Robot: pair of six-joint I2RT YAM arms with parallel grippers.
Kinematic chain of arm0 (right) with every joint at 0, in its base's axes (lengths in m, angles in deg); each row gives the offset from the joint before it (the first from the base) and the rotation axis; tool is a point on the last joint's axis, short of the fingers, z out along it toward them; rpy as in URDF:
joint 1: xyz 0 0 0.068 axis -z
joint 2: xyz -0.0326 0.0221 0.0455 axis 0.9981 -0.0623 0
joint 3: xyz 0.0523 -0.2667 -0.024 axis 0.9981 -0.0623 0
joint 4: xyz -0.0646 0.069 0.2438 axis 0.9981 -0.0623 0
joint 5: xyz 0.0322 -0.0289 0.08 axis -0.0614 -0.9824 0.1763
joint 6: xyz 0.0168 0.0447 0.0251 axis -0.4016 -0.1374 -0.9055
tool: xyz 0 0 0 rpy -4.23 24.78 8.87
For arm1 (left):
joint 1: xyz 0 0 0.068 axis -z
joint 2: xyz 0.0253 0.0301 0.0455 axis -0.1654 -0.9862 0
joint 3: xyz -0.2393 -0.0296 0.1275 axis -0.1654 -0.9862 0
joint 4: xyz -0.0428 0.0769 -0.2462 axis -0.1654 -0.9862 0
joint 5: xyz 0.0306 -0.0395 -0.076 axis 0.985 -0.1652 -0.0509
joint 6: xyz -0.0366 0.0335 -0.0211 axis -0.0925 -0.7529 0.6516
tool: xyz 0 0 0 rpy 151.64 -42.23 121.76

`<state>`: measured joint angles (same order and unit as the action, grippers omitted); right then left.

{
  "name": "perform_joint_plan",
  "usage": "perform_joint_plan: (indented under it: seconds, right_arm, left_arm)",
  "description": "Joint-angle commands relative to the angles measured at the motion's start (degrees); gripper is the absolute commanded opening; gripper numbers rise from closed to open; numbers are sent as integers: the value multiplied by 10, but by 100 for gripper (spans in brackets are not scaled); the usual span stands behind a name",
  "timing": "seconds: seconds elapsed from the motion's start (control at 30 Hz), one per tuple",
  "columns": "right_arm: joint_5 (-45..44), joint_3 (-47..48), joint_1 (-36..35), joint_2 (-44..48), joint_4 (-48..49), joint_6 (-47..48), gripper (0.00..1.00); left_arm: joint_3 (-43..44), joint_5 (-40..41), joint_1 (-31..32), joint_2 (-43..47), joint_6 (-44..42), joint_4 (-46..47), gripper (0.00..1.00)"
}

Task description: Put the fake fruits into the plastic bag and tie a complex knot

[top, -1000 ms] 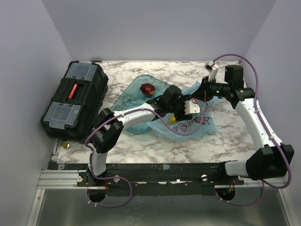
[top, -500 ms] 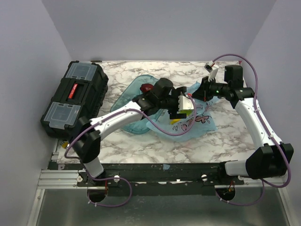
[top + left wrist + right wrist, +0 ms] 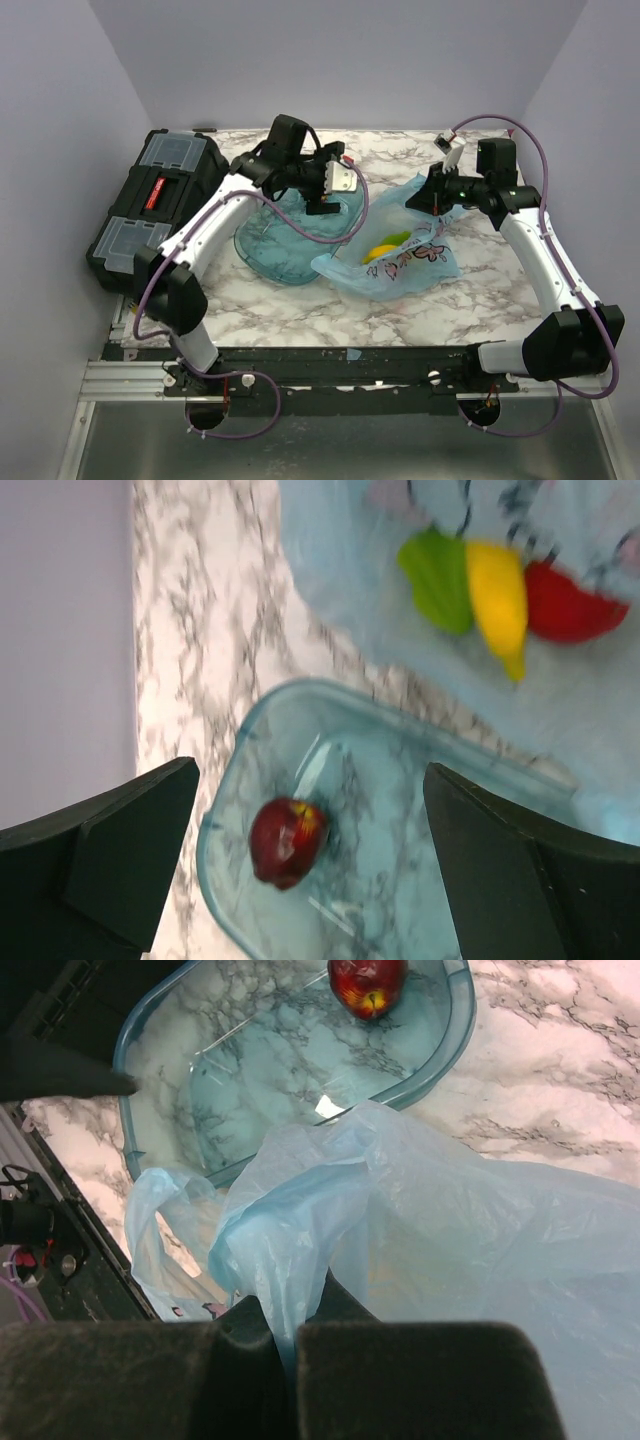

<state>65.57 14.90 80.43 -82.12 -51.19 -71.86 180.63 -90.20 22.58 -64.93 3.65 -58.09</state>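
The light-blue plastic bag [image 3: 410,262] lies right of centre with its mouth held up. My right gripper [image 3: 428,198] is shut on the bag's edge [image 3: 280,1260]. Inside the bag lie the yellow banana [image 3: 379,251] and a green piece [image 3: 401,237]. The left wrist view shows the green piece [image 3: 440,578], the banana [image 3: 496,598] and the bright red fruit [image 3: 565,605] through the bag. My left gripper [image 3: 325,200] is open and empty above the teal tray [image 3: 265,245]. The dark maroon fruit [image 3: 288,842] lies in the tray below its jaws. The fruit also shows in the right wrist view [image 3: 367,982].
A black toolbox [image 3: 160,210] stands at the left edge of the marble table. The teal tray's rim [image 3: 455,1020] touches the bag's left side. The walls close in at the back and on both sides.
My left gripper has pulled back from the bag's mouth, going left and away, and now hangs over the tray. The right arm has not moved.
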Motion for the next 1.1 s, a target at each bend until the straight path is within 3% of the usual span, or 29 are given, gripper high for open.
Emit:
perform_joint_plan:
  seconds: [0.0, 0.27, 0.57, 0.8, 0.97, 1.07]
  right_arm:
    - [-8, -2, 1, 12, -1, 7, 1]
    - [-12, -3, 1, 14, -2, 7, 1]
    - [-13, -1, 1, 12, -4, 11, 1]
    - [-19, -6, 1, 22, -6, 12, 1]
    - [-22, -3, 1, 23, -18, 19, 1]
    - [-23, 1, 2, 21, -19, 19, 1]
  left_arm:
    - [45, 75, -48, -86, -149, -114, 99]
    - [132, 199, -73, -229, -206, -104, 98]
    - [214, 252, -73, -349, -238, -116, 99]
    - [203, 265, -73, -378, -273, -102, 97]
    - [199, 257, -68, -385, -274, -100, 88]
    - [199, 244, -67, -381, -265, -115, 73]
